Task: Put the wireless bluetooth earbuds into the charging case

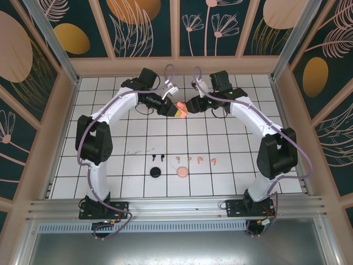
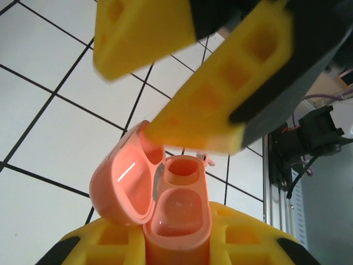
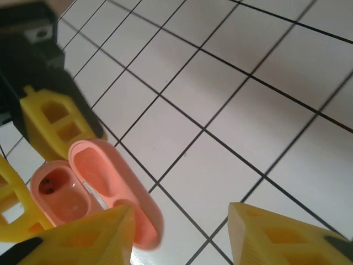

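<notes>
Lid-opening step looks done. The left end effector [image 2: 176, 245] is clamped on the coral charging case [image 2: 179, 212], held above the bench [image 1: 220, 176] with its lid flipped up. The right end effector [image 3: 182, 243] hangs open beside it. The earbuds [image 1: 201, 160] lie in a row on the bench, well apart from the case. Next it probably needs to pinch one up carefully.

Left arm [image 1: 99, 141] and right arm [image 1: 274, 152] arch inward, meeting upper centre; left gripper [image 2: 176, 245] clamps the coral charging case [image 2: 182, 207], right gripper [image 3: 182, 221] parted.

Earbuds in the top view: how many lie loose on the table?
6, in one row: two black earbuds at left, four pink earbuds to their right. Others may be hidden.
</notes>
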